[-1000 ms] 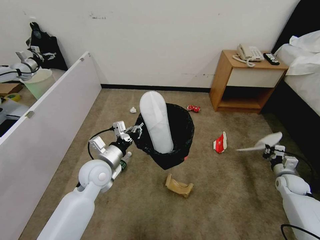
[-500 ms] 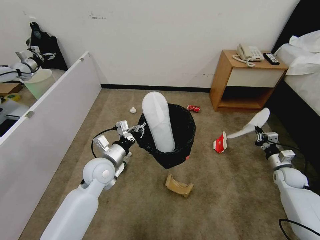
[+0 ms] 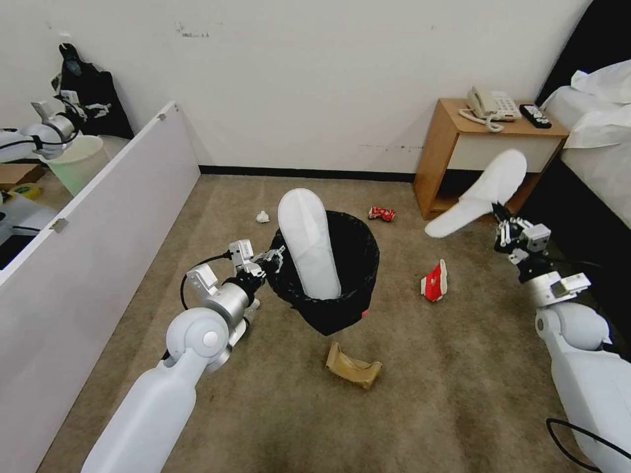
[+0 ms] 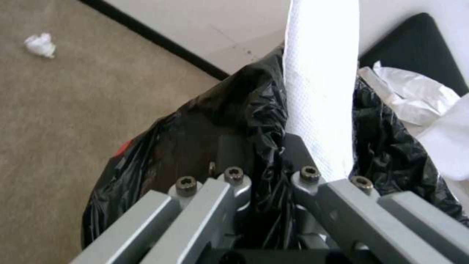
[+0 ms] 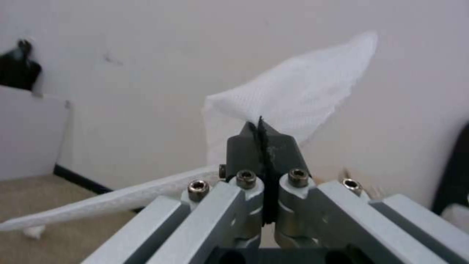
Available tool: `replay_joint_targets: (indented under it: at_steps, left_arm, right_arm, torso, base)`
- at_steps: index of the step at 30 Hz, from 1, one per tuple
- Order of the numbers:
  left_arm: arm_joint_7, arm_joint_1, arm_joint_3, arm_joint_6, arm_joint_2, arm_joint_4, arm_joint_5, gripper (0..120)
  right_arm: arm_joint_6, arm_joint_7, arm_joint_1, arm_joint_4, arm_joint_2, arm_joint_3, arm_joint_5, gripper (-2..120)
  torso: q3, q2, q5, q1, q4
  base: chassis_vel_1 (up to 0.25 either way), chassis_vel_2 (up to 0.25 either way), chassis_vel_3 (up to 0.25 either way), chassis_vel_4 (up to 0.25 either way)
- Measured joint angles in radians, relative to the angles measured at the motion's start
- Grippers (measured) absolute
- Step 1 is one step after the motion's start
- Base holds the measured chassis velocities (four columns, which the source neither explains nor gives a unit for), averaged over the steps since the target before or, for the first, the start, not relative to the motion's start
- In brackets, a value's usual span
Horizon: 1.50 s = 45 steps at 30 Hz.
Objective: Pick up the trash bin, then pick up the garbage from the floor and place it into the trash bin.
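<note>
— Right gripper: pads pressed flat together, pinching a white slipper by its edge. Held aloft in the head view, right gripper below the slipper, in front of the wooden nightstand, well apart from the bin.

— And the left?

— Left gripper clamped on the black bag at the bin's rim, plastic bunched between the pads. Only visible that close from the wrist; from the head, just the left gripper against the near-left rim of the trash bin, bin lifted and tilted, a sliver of red near its base.

— Inside the bin?

— Another white slipper standing upright, toe well above the rim. Same slipper in the left wrist view, touching the inner pad.

— Still on the floor?

— Crushed red can near the far wall, white paper wad left of the bin, red-white carton between bin and right arm, brown paper bag just in front of the bin. Bottle partly hidden under the left wrist.

— Room to move?

— White panel closing off the left, bed and nightstand on the right, open carpet between bin and right arm.
</note>
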Motion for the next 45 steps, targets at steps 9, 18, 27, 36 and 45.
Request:
replay_joint_targets:
  at_steps: [9,18,27,36,45]
  left_arm:
    - [-0.069,-0.004,-0.006,0.043,-0.006,0.003,-0.047,4]
    - [-0.125,-0.02,0.018,0.111,-0.009,0.0,-0.097,4]
    - [-0.163,-0.039,0.04,0.162,-0.019,-0.003,-0.133,4]
    - [-0.185,-0.052,0.047,0.186,-0.028,-0.003,-0.15,4]
    - [-0.196,-0.065,0.052,0.207,-0.038,-0.003,-0.181,4]
  right_arm:
    - [0.031,-0.034,-0.005,0.173,-0.018,0.0,-0.004,0]
    - [0.055,-0.07,-0.015,0.326,-0.04,-0.029,-0.076,0]
    - [0.073,-0.101,-0.009,0.363,-0.078,-0.076,-0.17,0]
    - [0.115,-0.13,-0.001,0.324,-0.084,-0.101,-0.289,0]
    - [0.124,-0.141,0.005,0.302,-0.086,-0.144,-0.32,0]
  torso:
    - [0.0,0.0,0.0,0.0,-0.0001]
    - [0.0,0.0,0.0,0.0,-0.0002]
    - [0.0,0.0,0.0001,0.0,-0.0002]
    - [0.0,0.0,0.0001,0.0,-0.0001]
    - [0.0,0.0,0.0001,0.0,-0.0001]
  base:
    - [0.0,0.0,0.0,0.0]
    - [0.0,0.0,0.0,0.0]
    - [0.0,0.0,0.0,0.0]
    - [0.0,0.0,0.0,0.0]
    - [0.0,0.0,0.0,0.0]
